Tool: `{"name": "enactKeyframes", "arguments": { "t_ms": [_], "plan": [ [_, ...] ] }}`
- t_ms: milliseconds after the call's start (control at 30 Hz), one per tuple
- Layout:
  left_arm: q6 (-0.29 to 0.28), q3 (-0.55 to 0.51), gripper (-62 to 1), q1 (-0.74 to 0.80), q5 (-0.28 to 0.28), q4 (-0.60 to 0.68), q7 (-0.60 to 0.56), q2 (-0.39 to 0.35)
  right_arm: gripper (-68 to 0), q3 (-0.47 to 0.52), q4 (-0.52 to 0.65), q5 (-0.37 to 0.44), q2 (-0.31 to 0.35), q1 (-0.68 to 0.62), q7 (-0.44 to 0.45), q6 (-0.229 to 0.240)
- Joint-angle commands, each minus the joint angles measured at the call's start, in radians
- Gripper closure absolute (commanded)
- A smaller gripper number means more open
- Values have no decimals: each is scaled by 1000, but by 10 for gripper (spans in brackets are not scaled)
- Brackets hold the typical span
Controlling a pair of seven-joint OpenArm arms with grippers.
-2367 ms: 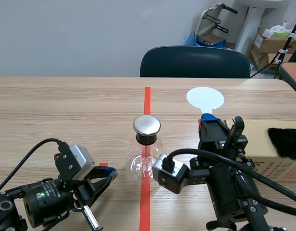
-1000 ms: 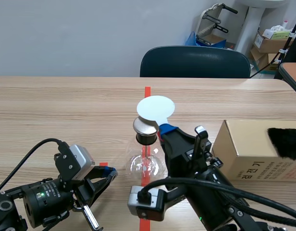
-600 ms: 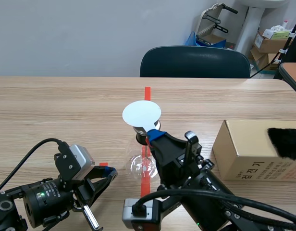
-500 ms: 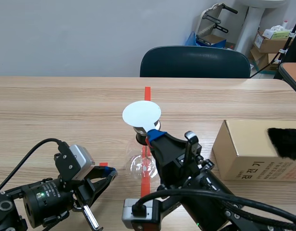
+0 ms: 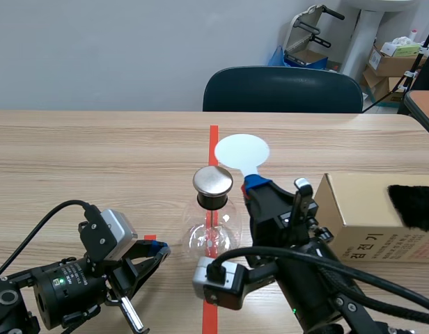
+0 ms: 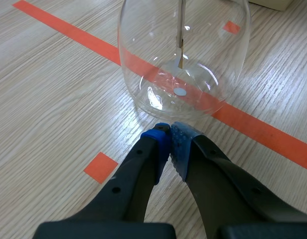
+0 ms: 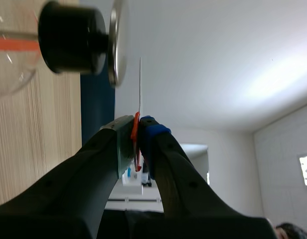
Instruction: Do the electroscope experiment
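Main hazard: knocking over the electroscope [image 5: 212,216] by swinging the white disc paddle [image 5: 242,151] sideways into the metal cap [image 5: 213,180]. Likely from too low or too fast a pass, given a tall body on a narrow footing. Could also nudge the glass bulb [image 6: 183,55] with the right arm's wrist housing [image 5: 218,282], seen close beside it in the scene view. Could lose the paddle through slip or twist, gripped only by its thin red stem [image 7: 136,128]. Probably spoils the reading if touched to the cap where only a near approach is meant.

Right end effector [image 5: 255,184]: clamped on the paddle's stem, with the disc raised ahead of the fingertips and seen edge-on in the wrist view. Disc beside the cap and a little above it, on the side toward the cardboard box [image 5: 371,216]; near, apparently not touching.

Left end effector [image 6: 171,144]: fingertips together on nothing, low over the worktop [image 5: 96,153], just short of the bulb, seemingly without contact. Electroscope upright on the worktop between the two arms.
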Motion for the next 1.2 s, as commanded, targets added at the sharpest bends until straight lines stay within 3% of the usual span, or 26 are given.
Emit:
{"name": "enactKeyframes", "arguments": {
  "t_ms": [0,300,633,800,1167],
  "plan": [
    [-1,-2,-27,-3,-6,17,-16,5,-11,3,14,-1,3,-2,-36,-14],
    [-1,-2,-27,-3,-6,17,-16,5,-11,4,45,-1,3,-40,-228,-14],
    [16,-2,-27,-3,-6,17,-16,5,-11,5,45,-1,3,-57,-261,-14],
    [17,-2,-27,-3,-6,17,-16,5,-11,5,45,-1,3,-57,-195,-14],
    [17,-2,-27,-3,-6,17,-16,5,-11,5,45,-1,3,-56,52,-15]
  ]
}}
